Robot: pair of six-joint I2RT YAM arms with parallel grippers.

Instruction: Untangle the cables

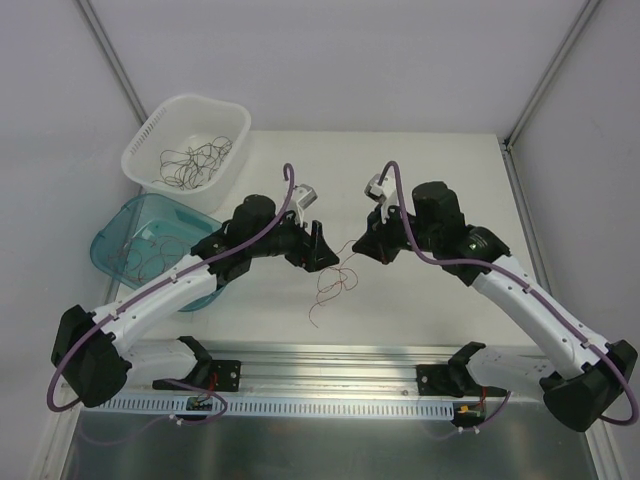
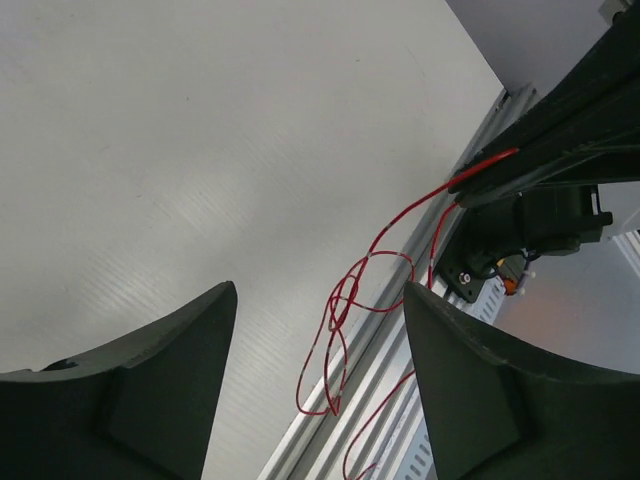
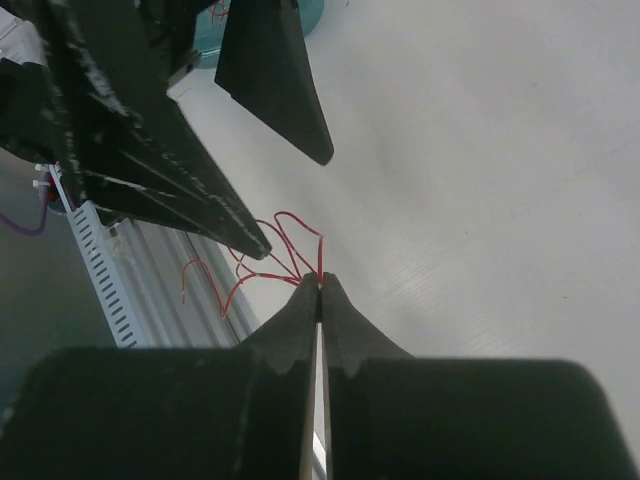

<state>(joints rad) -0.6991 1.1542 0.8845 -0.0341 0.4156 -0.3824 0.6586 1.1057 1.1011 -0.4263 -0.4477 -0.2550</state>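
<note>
Cables (image 1: 335, 283) between two end effectors (image 1: 320, 250) (image 1: 368, 246)

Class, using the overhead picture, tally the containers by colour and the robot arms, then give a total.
White basket: 1
Teal tub: 1
Robot arms: 2 (left arm, right arm)
Total: 4

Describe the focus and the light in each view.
Top external: even, soft light, faint shadows; the red cable is thin but readable. Left wrist: cable sharp, the dark jaws near the lens soft, a mild sheen on the table. Right wrist: the shut jaws are blurred, the cable beyond is clear.
</note>
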